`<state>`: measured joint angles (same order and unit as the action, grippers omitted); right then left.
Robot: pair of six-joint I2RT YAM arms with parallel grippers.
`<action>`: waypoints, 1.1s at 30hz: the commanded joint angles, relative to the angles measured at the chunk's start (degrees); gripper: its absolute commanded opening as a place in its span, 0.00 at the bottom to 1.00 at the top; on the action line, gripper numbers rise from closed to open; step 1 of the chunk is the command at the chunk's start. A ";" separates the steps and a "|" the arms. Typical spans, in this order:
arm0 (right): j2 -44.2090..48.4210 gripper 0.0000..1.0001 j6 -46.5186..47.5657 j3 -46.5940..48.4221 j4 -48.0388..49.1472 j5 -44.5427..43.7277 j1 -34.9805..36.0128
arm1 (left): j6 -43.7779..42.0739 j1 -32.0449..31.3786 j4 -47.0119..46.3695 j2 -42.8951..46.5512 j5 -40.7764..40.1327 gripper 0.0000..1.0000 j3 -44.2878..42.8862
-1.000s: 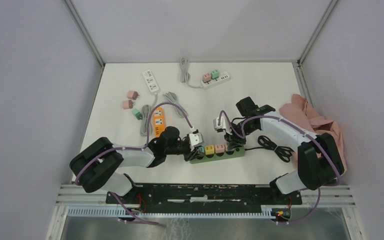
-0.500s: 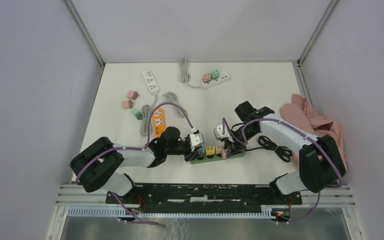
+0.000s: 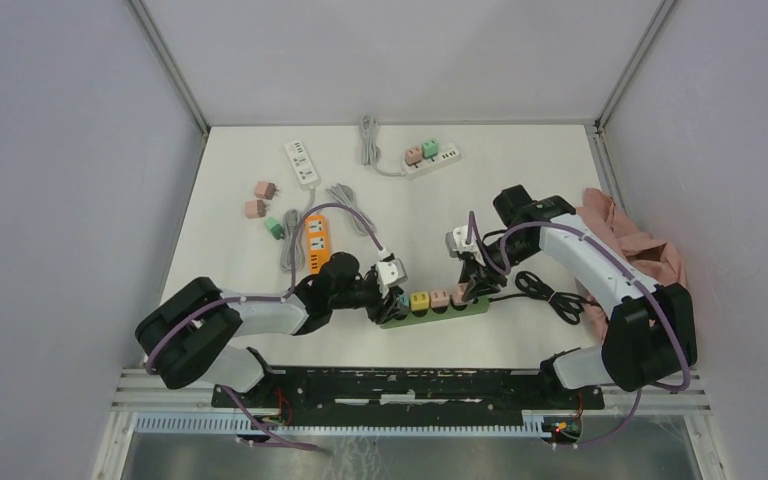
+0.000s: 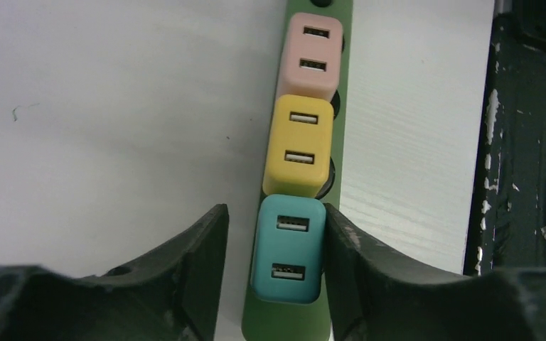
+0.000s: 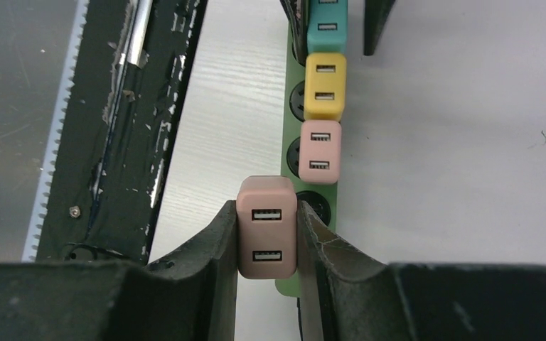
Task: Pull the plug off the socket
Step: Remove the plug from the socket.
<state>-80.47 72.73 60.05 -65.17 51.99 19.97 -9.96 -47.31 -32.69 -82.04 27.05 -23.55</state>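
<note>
A green power strip (image 3: 472,306) lies near the front edge with teal (image 4: 288,249), yellow (image 4: 298,145) and pink (image 4: 309,57) plugs seated in it. My left gripper (image 4: 274,213) is open around the teal plug: the right finger touches it and the left finger stands off by a gap. My right gripper (image 5: 266,206) is shut on a dusty pink plug (image 5: 266,238). That plug is held above and slightly beside the strip's (image 5: 286,283) end, next to a bare socket (image 5: 316,207). In the top view the two grippers (image 3: 392,290) (image 3: 465,285) sit at opposite ends of the strip.
A pink cloth (image 3: 640,250) and a coiled black cable (image 3: 550,292) lie to the right. Further back are an orange strip (image 3: 318,243), a white strip (image 3: 301,163), a white strip with plugs (image 3: 430,160) and loose plugs (image 3: 260,200). The black rail (image 3: 390,385) borders the front.
My right gripper dipped onto the strip's right end, then drew back up and to the right with the dusty pink plug. My left gripper's jaws have parted from the teal plug.
</note>
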 commanded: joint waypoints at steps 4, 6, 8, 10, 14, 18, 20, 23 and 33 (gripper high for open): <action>-1.06 0.01 -3.74 4.69 -4.30 9.09 -0.10 | 12.01 0.65 -0.98 7.01 -4.20 0.71 1.15; -1.50 0.01 -4.92 5.10 -4.33 9.93 -0.18 | 13.26 0.69 -0.71 9.33 -4.76 0.74 1.89; -1.74 0.01 -5.58 5.23 -4.31 10.85 -0.28 | 14.10 0.68 0.54 12.25 -5.69 0.76 2.43; -1.72 0.01 -6.00 5.23 -4.35 11.50 -0.43 | 15.45 0.62 2.37 15.38 -7.41 0.77 2.55; -1.71 0.02 -8.70 5.17 -3.29 13.16 -0.68 | 19.14 0.65 3.57 21.32 -9.46 0.78 3.48; -2.20 0.02 -14.31 4.73 -0.61 14.82 -1.08 | 25.16 0.72 -0.25 26.43 -10.27 0.84 5.93; -2.49 0.02 -14.96 4.78 -0.58 15.54 -1.15 | 28.56 0.75 -2.58 28.14 -11.06 0.89 7.13; -2.86 0.02 -15.98 4.96 -0.53 16.47 -1.25 | 32.55 0.76 -3.91 30.04 -13.13 0.97 7.81; -3.02 0.03 -21.66 4.37 2.67 18.61 -1.59 | 38.78 0.77 -7.42 33.27 -11.03 0.97 7.41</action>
<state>-83.48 54.65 62.94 -64.73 65.87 18.70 24.10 -46.68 -35.03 -50.59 15.25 -15.77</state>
